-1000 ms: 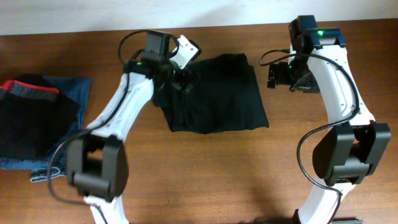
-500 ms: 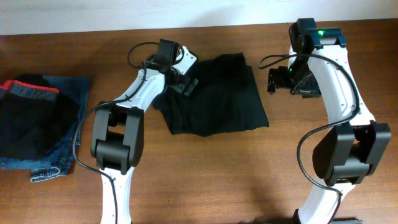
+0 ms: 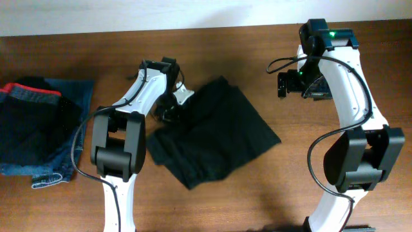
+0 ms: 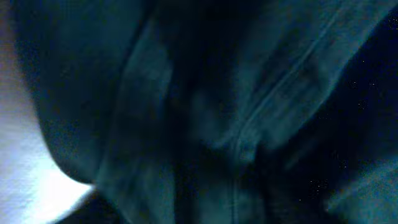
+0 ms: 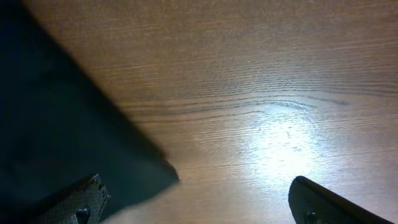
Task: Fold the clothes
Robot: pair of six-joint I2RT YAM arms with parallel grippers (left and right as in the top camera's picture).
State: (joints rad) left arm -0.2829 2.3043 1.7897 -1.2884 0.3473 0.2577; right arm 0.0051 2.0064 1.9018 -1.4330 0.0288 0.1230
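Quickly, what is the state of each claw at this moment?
Left claw: partly open at the black garment; cloth hides its fingers.
Right claw: open, holding nothing.

A black garment [image 4: 205, 93] fills nearly everything ahead of the left tool [image 3: 171, 111], so close that it blurs. A stitched seam [image 4: 280, 99] runs diagonally from the tool's upper right down toward the centre. A soft fold [image 4: 134, 124] runs top to bottom on the tool's left. At its lower left a pale, washed-out patch [image 4: 28, 180] shows past the cloth's edge; what it is cannot be told. The tool's fingers cannot be made out.
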